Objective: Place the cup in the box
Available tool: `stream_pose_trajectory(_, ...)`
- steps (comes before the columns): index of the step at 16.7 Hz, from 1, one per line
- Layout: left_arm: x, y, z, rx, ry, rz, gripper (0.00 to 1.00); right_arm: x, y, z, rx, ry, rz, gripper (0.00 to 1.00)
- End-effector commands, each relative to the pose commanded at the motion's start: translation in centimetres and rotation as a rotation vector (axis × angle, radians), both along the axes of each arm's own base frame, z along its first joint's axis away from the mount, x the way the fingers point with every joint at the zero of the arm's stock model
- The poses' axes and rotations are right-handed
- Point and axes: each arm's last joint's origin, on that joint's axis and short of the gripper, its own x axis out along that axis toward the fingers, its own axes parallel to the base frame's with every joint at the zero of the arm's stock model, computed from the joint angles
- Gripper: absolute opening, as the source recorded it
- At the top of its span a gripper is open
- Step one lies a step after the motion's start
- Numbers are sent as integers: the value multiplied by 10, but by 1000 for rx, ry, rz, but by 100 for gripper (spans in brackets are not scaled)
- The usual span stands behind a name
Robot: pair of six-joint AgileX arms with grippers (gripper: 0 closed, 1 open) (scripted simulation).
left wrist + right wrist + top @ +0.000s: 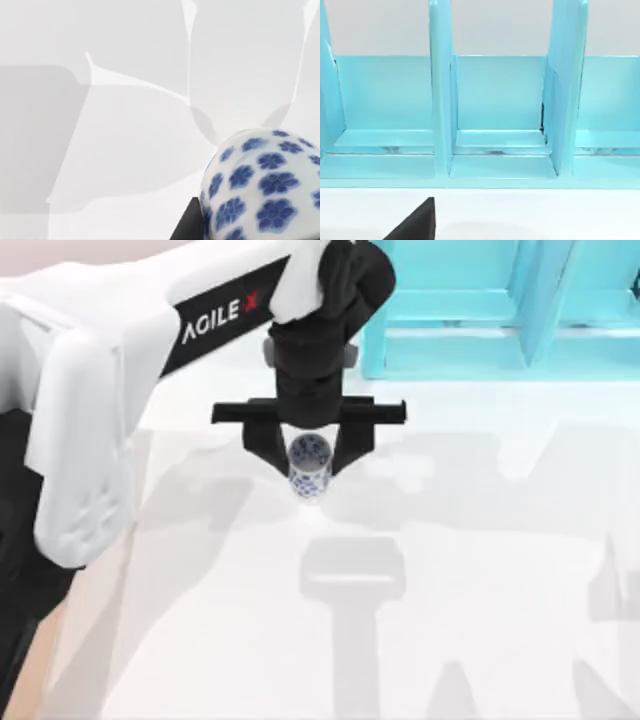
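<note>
Left gripper [309, 462] hangs over the middle of the white table [480, 570], toward the far side, its black crossbar square to the arm. The two dark fingers [265, 445] angle inward below the bar and close on the cup [309, 468], one on each side of it. Cup sits right between the fingertips: white, dark-blue flower pattern, pale inside seen through the open mouth from above. It looks slightly tilted, rim nearer the crossbar, base pointing away from it toward the near edge.

Whether the cup's base touches the table or is lifted clear cannot be told from above; a grey gripper-shaped shadow lies on the table well beyond the fingertips, toward the near edge.

Left wrist view: cup's patterned wall [265, 185] close up, a dark finger edge [187, 222] against it, pale table and soft shadows behind.

Turquoise cabinet [500, 310] stands behind the gripper and to its right, at the table's far edge, apart from it. Right wrist view looks straight into the cabinet's open compartments [500, 100], upright dividers between them; a black part of the right gripper [417, 222] shows in front, finger state cannot be told.
</note>
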Motion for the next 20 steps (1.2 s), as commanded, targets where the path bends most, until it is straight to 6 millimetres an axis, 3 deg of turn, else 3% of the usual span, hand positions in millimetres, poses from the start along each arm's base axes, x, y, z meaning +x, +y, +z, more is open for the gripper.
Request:
stream_pose_trajectory(3, 20, 80, 29, -2, 1, 1, 0, 0, 0, 0, 0, 0, 0, 100)
stream_pose_trajectory(5, 22, 141, 50, -4, 1, 2, 0, 0, 0, 0, 0, 0, 0, 100)
stream_pose_trajectory(8, 5, 231, 80, -7, 1, 3, 0, 0, 0, 0, 0, 0, 0, 100)
stream_pose_trajectory(11, -29, 306, 101, -8, 1, 4, 0, 0, 0, 0, 0, 0, 0, 100)
stream_pose_trajectory(13, -52, 337, 112, -8, -2, 4, 0, 0, 0, 0, 0, 0, 0, 100)
stream_pose_trajectory(15, -68, 353, 117, -8, -2, 4, 0, 0, 0, 0, 0, 0, 0, 100)
stream_pose_trajectory(20, -70, 356, 117, -6, -2, 0, 0, 0, 0, 0, 0, 0, 0, 100)
